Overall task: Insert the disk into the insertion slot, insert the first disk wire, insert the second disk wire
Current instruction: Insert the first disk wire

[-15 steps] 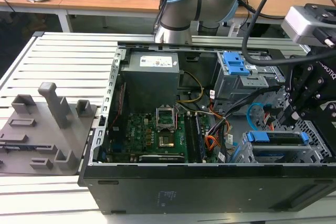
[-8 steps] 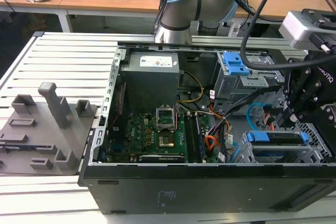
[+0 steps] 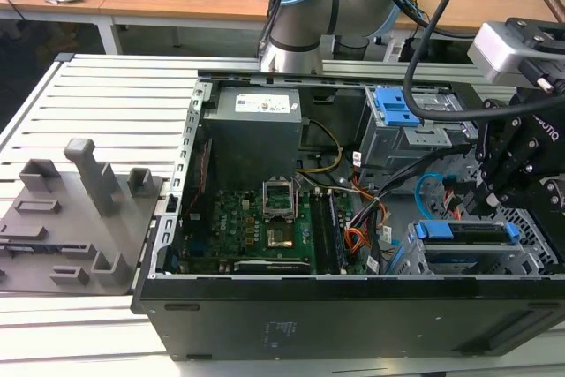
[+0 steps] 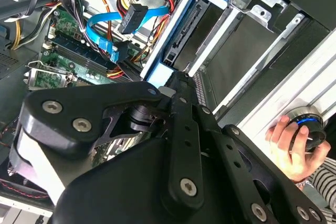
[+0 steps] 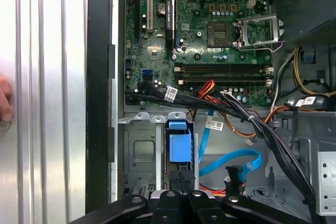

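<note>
- An open computer case [image 3: 353, 315] is laid on a slotted table [image 3: 115, 94], and the arm [image 3: 309, 6] is bent over it from 12 o'clock in the exterior view.
- Down at 4 o'clock of the case, the black gripper [image 3: 487, 207] is held low, right at the disk [image 3: 463, 234].
- The disk is stood on edge inside the insertion slot [image 3: 534, 258], the perforated silver cage. Its blue carrier edge is shown along the cage's open top, and how deep it is seated cannot be judged.
- In the first wrist view the gripper [image 5: 179, 178] is lined up with the blue end of the disk [image 5: 178, 148], with the insertion slot [image 5: 142, 150] framed around it.
- In the second wrist view the gripper [image 4: 176, 80] is brought up against the carrier's end on the disk [image 4: 157, 72].
- The claw is shut, but whether anything thin is clamped in it cannot be told.
- A blue data cable [image 5: 231, 162] is looped near the cage and its black plug is hung free, apart from the disk.
- A black plug on red and yellow wires [image 4: 134, 17] is likewise seen loose.
- The grey bay with blue latches [image 3: 397, 112] is found at 1 o'clock of the case, apart from the gripper.
- A person's hand [image 4: 291, 150] is laid on a round blue-ringed knob [image 4: 310, 124] on the table.
</note>
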